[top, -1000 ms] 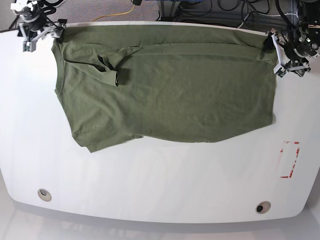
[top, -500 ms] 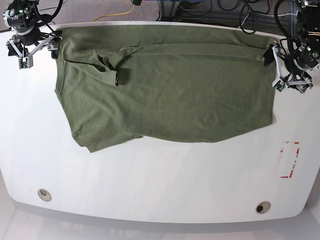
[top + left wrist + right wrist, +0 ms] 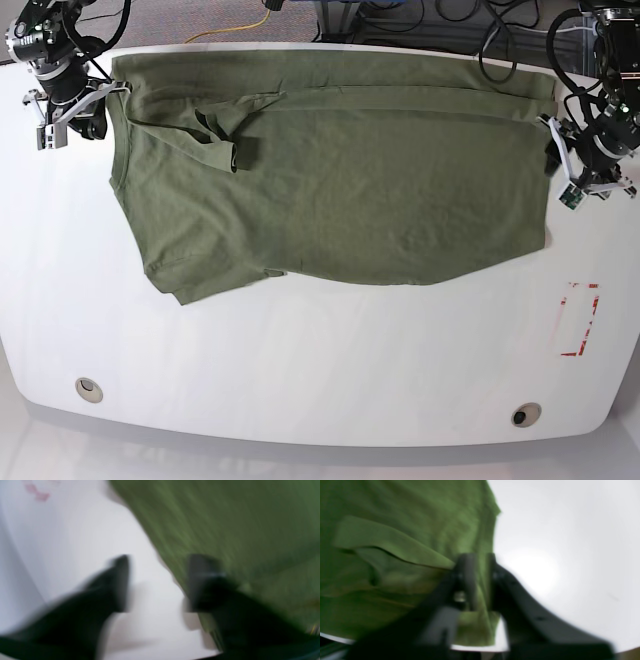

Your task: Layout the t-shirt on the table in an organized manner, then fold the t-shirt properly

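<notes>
The olive-green t-shirt (image 3: 340, 180) lies spread across the back half of the white table (image 3: 320, 350), with one sleeve (image 3: 230, 125) folded over onto its chest. My right gripper (image 3: 100, 105) is at the shirt's far left corner. In the blurred right wrist view this gripper (image 3: 480, 577) is shut and empty, well above the edge of the t-shirt (image 3: 407, 517). My left gripper (image 3: 562, 160) is at the shirt's right edge. In the left wrist view it (image 3: 160, 582) is open and straddles that edge, one finger over the t-shirt (image 3: 237, 517) and the other over the bare table (image 3: 75, 530).
A red dashed rectangle (image 3: 580, 320) is marked near the table's right edge, in front of the left arm. Two round grommet holes (image 3: 89, 389) (image 3: 525, 414) sit near the front edge. Cables (image 3: 450, 20) lie on the floor behind the table.
Both arms have come forward along the shirt's sides. The right gripper, open before, has closed in the air above the shirt's edge. The left jaws have narrowed.
</notes>
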`<state>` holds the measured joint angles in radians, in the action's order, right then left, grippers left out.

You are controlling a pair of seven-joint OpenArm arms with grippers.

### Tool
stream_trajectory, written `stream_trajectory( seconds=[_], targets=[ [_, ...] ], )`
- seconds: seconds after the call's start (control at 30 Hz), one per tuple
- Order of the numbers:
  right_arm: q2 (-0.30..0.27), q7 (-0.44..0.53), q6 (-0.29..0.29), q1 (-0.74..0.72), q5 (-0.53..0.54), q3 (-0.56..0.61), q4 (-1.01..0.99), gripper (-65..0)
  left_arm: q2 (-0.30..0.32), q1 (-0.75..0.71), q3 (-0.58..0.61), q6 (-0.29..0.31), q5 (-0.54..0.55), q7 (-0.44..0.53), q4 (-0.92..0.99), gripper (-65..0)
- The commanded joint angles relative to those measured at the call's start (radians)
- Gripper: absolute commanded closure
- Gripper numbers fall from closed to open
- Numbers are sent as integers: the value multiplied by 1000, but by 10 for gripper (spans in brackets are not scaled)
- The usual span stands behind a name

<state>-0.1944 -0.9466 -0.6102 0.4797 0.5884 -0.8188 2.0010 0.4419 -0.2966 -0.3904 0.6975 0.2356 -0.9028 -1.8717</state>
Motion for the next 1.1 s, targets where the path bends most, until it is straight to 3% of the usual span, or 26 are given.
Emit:
stream_trajectory(
  seconds=[0.0, 0.1, 0.5, 0.77, 1.07],
  targets=[
    [-12, 2, -1, 1, 34, 37, 13, -11, -12, 38, -25, 1, 1, 7, -12, -69],
    [-6, -25, -1, 4, 55, 66, 13, -30, -16, 50, -34, 1, 0, 7, -10, 0],
    [79, -79, -1, 52, 77, 192, 13, -27, -21, 52, -29, 1, 1, 7, -9, 0],
    [80, -79, 2, 92, 77, 296, 13, -27, -21, 52, -29, 1, 0, 7, 11, 0],
    [82, -79, 6, 90, 69, 307, 11, -27, -21, 52, -29, 1, 0, 7, 31, 0]
  ],
)
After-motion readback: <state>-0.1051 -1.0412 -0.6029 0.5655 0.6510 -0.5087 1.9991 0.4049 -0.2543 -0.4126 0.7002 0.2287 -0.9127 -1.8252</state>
